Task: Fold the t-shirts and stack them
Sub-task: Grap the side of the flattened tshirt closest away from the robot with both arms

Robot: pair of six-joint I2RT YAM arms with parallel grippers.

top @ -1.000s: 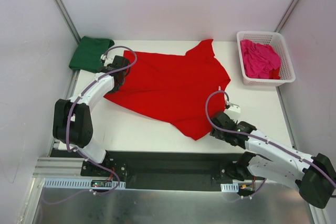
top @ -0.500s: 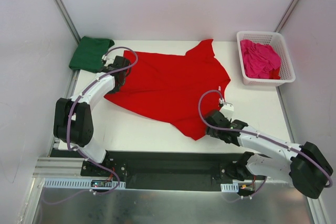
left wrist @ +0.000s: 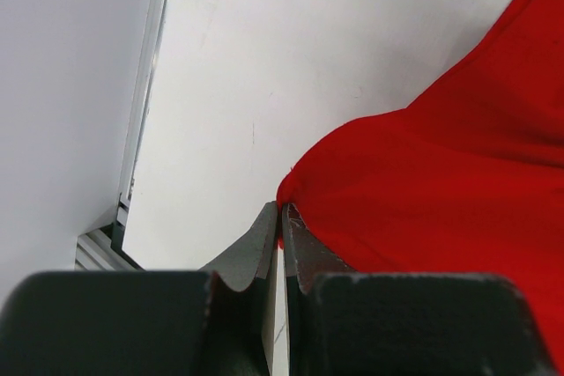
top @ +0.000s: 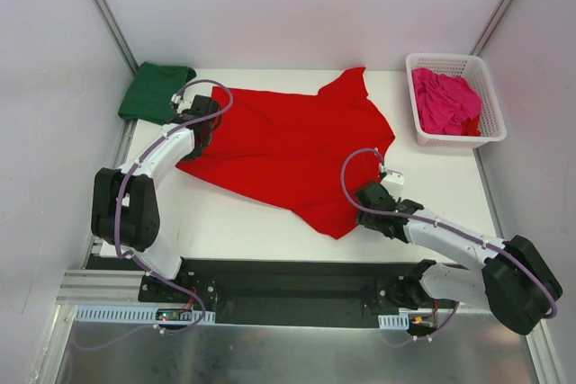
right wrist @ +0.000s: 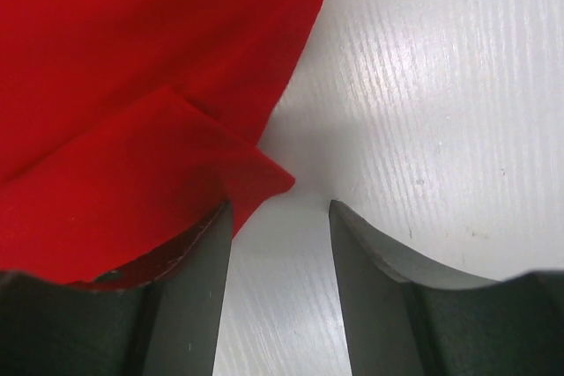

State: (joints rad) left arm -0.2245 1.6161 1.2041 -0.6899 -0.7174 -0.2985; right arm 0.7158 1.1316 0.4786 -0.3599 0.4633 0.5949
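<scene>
Item: red t-shirt (top: 288, 155), spread mid-table. Left gripper (left wrist: 282, 217) is pinched shut on its left corner. Right gripper (right wrist: 280, 213) is half-open and empty at the near corner. We would seat that corner fully between the jaws before closing. We note free table (top: 243, 227) nearside; folded green t-shirt (top: 155, 92) far-left, basket (top: 490, 137) far-right
</scene>
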